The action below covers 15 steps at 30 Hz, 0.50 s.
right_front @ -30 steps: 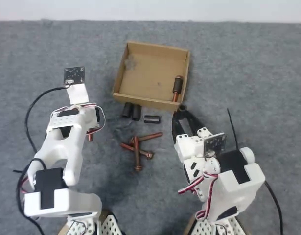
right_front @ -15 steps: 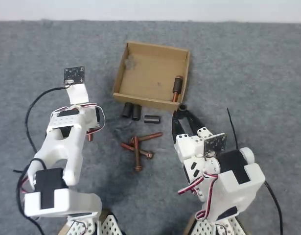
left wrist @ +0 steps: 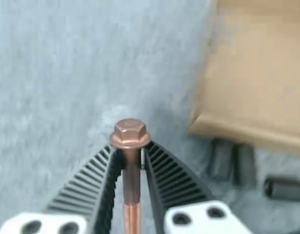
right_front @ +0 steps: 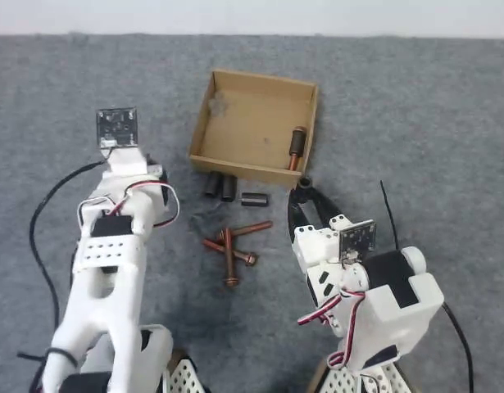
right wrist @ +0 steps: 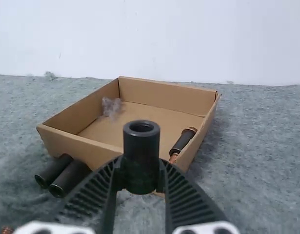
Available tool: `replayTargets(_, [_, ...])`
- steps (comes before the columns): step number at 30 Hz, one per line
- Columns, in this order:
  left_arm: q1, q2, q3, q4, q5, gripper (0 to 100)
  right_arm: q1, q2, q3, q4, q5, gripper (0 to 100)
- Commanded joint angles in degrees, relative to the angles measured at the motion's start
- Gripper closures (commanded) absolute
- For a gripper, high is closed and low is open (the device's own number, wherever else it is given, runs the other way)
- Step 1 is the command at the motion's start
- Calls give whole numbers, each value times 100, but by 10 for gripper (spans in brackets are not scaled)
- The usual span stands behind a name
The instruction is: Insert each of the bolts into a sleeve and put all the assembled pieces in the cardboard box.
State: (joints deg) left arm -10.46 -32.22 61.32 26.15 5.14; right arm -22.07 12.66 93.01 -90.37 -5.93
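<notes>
From up high we see the cardboard box [right_front: 235,166] with one assembled piece [right_front: 297,146] lying against a side wall. Three loose sleeves [right_front: 221,186] sit just outside it, and crossed bolts [right_front: 232,246] lie nearer the arms on the grey surface [right_front: 415,123].

Left wrist: the left pincer [left wrist: 131,152] is clamped on a copper bolt [left wrist: 130,135].

Right wrist: the right pincer [right wrist: 140,168] is gripping an upright black sleeve [right wrist: 141,146] near the box.
</notes>
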Motion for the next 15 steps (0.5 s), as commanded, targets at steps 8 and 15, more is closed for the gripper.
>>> replayTargets(8, [501, -527, -101, -2365, 0, 989, -22, -268, 79, 22, 141, 991])
replayTargets(15, [905, -527, -92, -3411, 44, 989, -119, -268, 114, 22, 141, 991])
